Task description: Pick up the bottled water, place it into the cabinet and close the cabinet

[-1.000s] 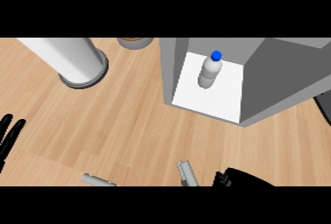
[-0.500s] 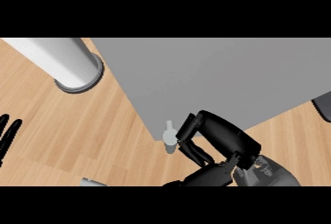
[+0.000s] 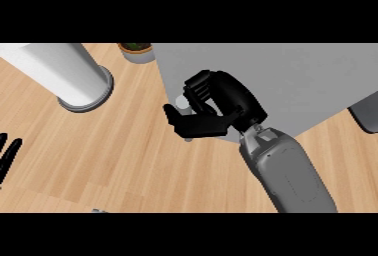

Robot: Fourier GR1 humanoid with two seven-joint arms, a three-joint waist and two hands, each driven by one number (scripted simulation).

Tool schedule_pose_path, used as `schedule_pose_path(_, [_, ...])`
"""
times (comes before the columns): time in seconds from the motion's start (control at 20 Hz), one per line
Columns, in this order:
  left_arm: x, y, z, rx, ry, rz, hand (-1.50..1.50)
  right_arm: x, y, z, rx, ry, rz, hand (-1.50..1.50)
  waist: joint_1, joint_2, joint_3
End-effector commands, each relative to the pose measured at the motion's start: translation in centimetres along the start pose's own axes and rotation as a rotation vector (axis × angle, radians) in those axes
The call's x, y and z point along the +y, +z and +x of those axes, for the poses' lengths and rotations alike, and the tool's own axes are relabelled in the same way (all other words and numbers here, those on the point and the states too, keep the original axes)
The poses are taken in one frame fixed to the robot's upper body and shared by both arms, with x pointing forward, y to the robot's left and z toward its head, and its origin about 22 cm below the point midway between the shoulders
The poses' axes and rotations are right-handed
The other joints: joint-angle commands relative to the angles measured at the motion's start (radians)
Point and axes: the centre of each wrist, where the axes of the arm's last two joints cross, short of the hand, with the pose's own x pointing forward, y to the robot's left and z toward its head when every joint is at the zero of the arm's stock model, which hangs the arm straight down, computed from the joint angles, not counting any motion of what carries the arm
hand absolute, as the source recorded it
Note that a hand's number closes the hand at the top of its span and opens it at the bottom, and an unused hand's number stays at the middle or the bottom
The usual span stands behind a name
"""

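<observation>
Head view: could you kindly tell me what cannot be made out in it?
Cabinet inside, bottled water: hidden by the grey door.
Handle: mostly covered by the right robot hand.
Left robot hand: cut by the left edge.
Dark object: cut by the right edge.

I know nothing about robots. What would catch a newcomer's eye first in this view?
The black right hand on its grey forearm stands out most, set against the left edge of the grey cabinet in the middle of the view. Next comes the tall white cylinder at the upper left of the wooden counter. The left hand rests open at the view's left edge.
</observation>
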Motion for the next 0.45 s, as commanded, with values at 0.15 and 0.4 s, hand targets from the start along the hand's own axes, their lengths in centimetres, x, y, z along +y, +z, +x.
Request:
schedule_pose_path(0.15, [0.5,0.4,-0.2,-0.010,0.004,0.025,-1.50,-2.0,-3.6,2.3,-0.032,-0.135,-0.202,-1.50,-0.006,0.013,-0.005])
schedule_pose_path(0.4, [0.4,0.7,-0.3,-0.005,0.015,0.022,-1.50,-1.9,-4.4,3.4,-0.034,-0.172,-0.207,-1.50,-0.018,0.007,-0.004])
